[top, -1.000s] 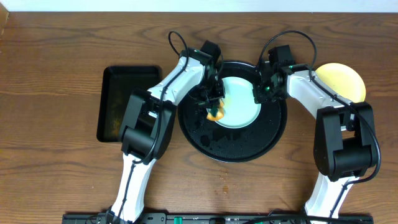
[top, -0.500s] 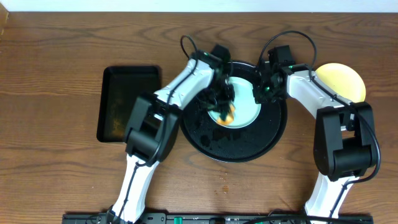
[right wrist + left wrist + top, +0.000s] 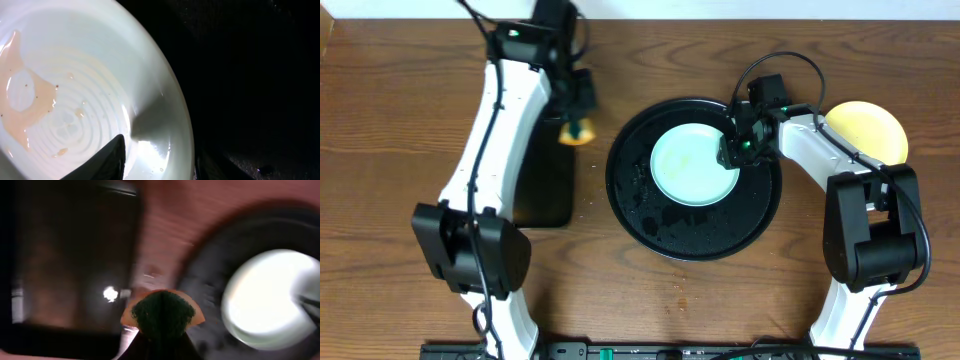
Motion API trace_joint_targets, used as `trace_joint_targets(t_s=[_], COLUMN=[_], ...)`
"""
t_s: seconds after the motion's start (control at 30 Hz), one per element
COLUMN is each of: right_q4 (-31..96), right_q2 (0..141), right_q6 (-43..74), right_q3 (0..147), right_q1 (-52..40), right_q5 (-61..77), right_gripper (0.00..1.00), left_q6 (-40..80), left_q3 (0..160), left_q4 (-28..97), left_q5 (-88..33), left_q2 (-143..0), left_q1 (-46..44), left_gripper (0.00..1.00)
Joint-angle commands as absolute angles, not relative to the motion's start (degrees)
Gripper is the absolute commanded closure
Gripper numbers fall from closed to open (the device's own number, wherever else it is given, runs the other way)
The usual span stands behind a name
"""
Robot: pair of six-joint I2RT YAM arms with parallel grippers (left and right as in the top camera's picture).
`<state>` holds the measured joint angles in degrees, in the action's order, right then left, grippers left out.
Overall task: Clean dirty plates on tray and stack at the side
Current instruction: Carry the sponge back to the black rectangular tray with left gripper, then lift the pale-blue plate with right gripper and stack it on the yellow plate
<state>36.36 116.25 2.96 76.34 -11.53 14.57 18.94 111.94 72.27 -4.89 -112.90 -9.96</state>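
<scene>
A: Right claw (image 3: 734,150), state?

B: Partly open, with the rim of the mint plate (image 3: 692,165) between its fingers. The plate lies in the round tray (image 3: 700,238). The left claw (image 3: 578,120) is clamped on the sponge (image 3: 579,133), held aloft by the rectangular tray's (image 3: 556,190) edge, well apart from the plate.

A: Progress?

B: The yellow plate (image 3: 868,132) sits on the worktop (image 3: 400,250) at right, probably finished. The mint plate shows a pale orange film (image 3: 25,105) and specks, so wiping and stacking are left. No third plate is visible.

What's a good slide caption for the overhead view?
Left claw holds a sponge off to the side; right claw is partly open at the rim of the mint plate on the round black tray.
</scene>
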Motion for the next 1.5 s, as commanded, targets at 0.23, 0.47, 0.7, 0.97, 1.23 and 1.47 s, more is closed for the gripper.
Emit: trace_joint_targets(t_s=[0.23,0.47,0.7,0.97,1.23,1.47], right_q4=[36.8,36.8,31.8,31.0,34.5,42.0], right_q2=[117.7,117.7,117.7,116.7,99.4,87.9], right_q6=[3.2,3.1,3.1,3.2,-0.1,-2.3], right_q3=[74.9,74.9,71.9,72.9,77.9,77.9], right_q1=[-11.7,-11.7,-11.7,-11.7,-16.3,-35.3], right_q5=[12.5,12.5,12.4,12.5,-4.6,-51.8], right_gripper=[0.58,0.45,0.45,0.99,0.99,0.99], left_q6=[8.8,8.8,8.8,8.8,8.8,8.8], left_q3=[90.1,85.6,85.6,85.6,85.6,85.6], left_q4=[56.5,53.0,53.0,53.0,53.0,53.0], left_q5=[2.2,2.2,2.2,2.2,2.2,2.2], left_q2=[-115.9,-115.9,-115.9,-115.9,-115.9,-115.9], left_q1=[0.0,2.7,3.1,3.1,3.1,3.1], left_gripper=[0.85,0.43,0.2,0.18,0.18,0.18])
